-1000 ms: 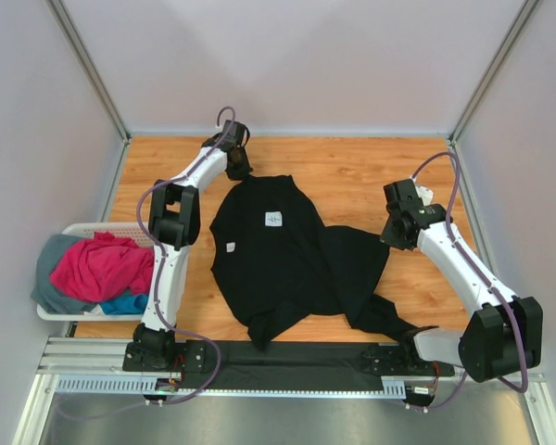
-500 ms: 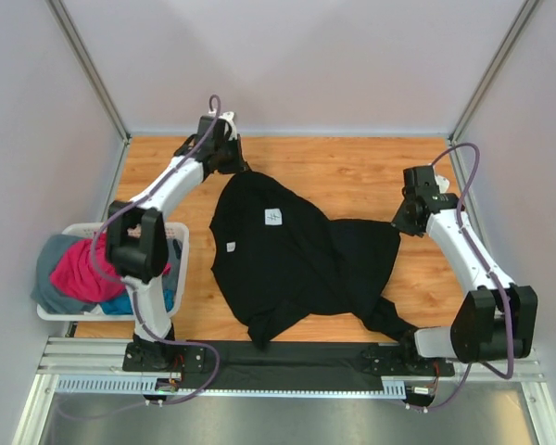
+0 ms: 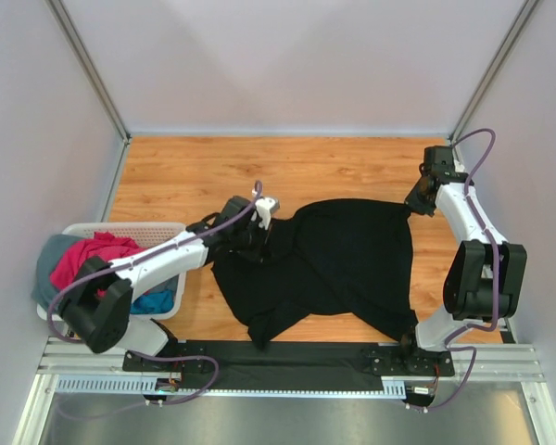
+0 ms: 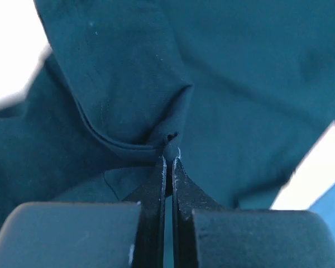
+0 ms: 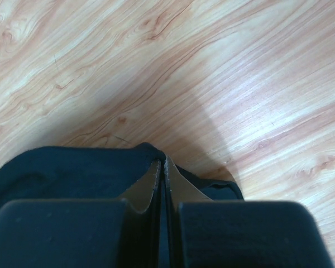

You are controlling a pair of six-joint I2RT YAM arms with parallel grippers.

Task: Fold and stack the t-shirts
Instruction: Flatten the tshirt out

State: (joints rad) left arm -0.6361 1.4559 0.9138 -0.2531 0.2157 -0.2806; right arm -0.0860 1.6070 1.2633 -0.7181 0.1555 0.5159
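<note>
The large black t-shirt [image 3: 343, 255] lies spread on the wooden table, stretched between both grippers. My left gripper [image 3: 259, 234] is shut on a bunched fold of the black t-shirt [image 4: 134, 100] at its left side; in the left wrist view [image 4: 167, 159] the cloth is pinched at the fingertips. My right gripper [image 3: 415, 206] is shut on the black t-shirt's far right corner [image 5: 72, 173], held low over the table [image 5: 240, 84]; in the right wrist view [image 5: 162, 163] the jaws stand together. Magenta-pink [image 3: 88, 260], bright blue [image 3: 153, 301] and grey [image 3: 44, 269] t-shirts sit in the basket.
The white slotted basket [image 3: 120, 229] stands at the table's left edge, under the left arm. A lower part of the black t-shirt hangs towards the front rail [image 3: 287, 357]. Walls stand close on the left, right and back.
The left gripper has swung from the far left corner down to the middle left, folding the shirt's top edge over. The right gripper has moved back and right, pulling its corner outward.
</note>
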